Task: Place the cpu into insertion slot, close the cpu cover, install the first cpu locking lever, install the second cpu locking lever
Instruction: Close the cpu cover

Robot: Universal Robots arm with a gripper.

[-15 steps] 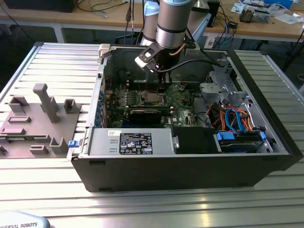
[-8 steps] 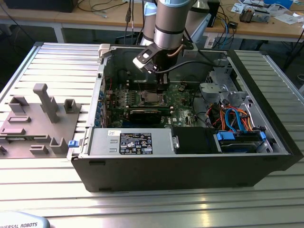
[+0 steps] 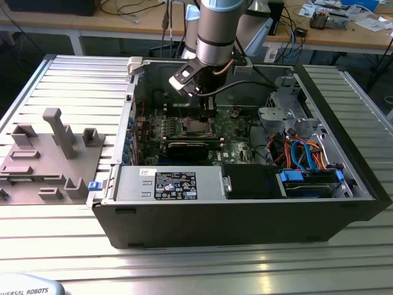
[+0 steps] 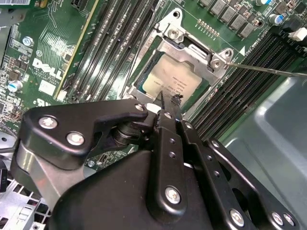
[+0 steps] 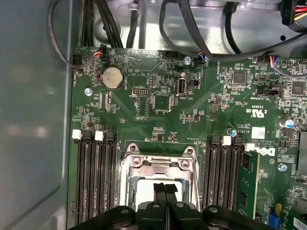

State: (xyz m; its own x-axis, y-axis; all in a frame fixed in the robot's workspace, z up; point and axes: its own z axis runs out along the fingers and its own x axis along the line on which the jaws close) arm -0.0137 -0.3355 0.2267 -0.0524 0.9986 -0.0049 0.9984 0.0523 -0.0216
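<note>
Slats of pale metal formed the table (image 3: 55,246). Near its left edge in the exterior view sat a grey holder block (image 3: 46,160) with upright pegs. To the exterior view's right of the block lay the open computer case (image 3: 233,221), with a labelled power supply (image 3: 175,184) along its near edge. The green motherboard (image 3: 184,126) filled the case's far left part, and the insertion slot (image 3: 198,128) sat about mid-board.

The cpu (image 4: 172,81) lay flat in that slot. Its pale metal top showed through the window of the cpu cover (image 4: 192,48), which lay down over it. The gripper (image 4: 169,103) hung right above the cpu's edge, its jaws clenched tip against tip with nothing seen between them. Whether the tips touched the chip could not be told.

From the cover's corner a thin locking lever (image 4: 268,71) reached out across the memory slots (image 4: 230,96), apart from the frame. At the case's right edge in the exterior view stood a drive cage (image 3: 288,104), with blue and orange cables (image 3: 304,150) nearer the front edge.
</note>
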